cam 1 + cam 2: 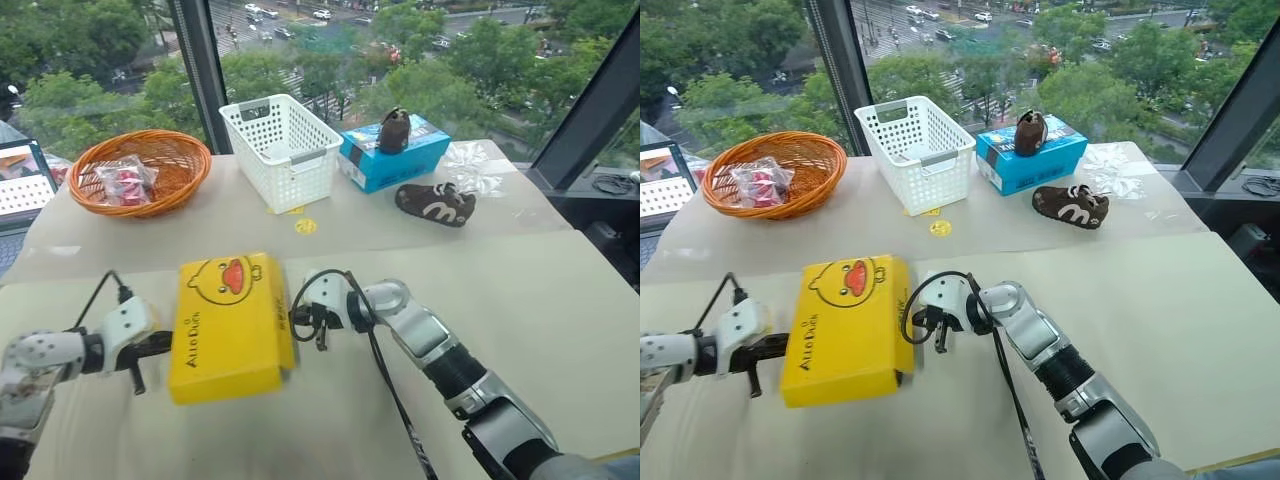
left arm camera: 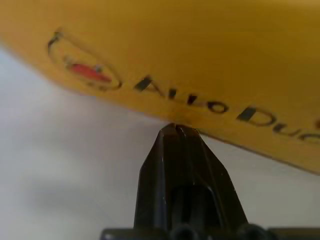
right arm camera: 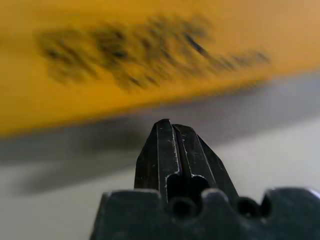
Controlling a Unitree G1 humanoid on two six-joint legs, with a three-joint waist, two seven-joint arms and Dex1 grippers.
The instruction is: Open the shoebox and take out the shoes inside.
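With the shoebox (image 1: 231, 325) lying lid-on at the near middle of the desk (image 1: 520, 290), the left gripper (image 1: 158, 347) and right gripper (image 1: 300, 318), fingers pinched together and empty, should lift its side edges evenly.

The shoebox (image 1: 231, 325) lies between the left claw (image 1: 160, 345) and right claw (image 1: 296, 320) (basket (image 1: 282, 148) behind).

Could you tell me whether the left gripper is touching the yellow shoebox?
Touching: in the left wrist view the left gripper, fingers shut, meets the lower edge of the shoebox lid.
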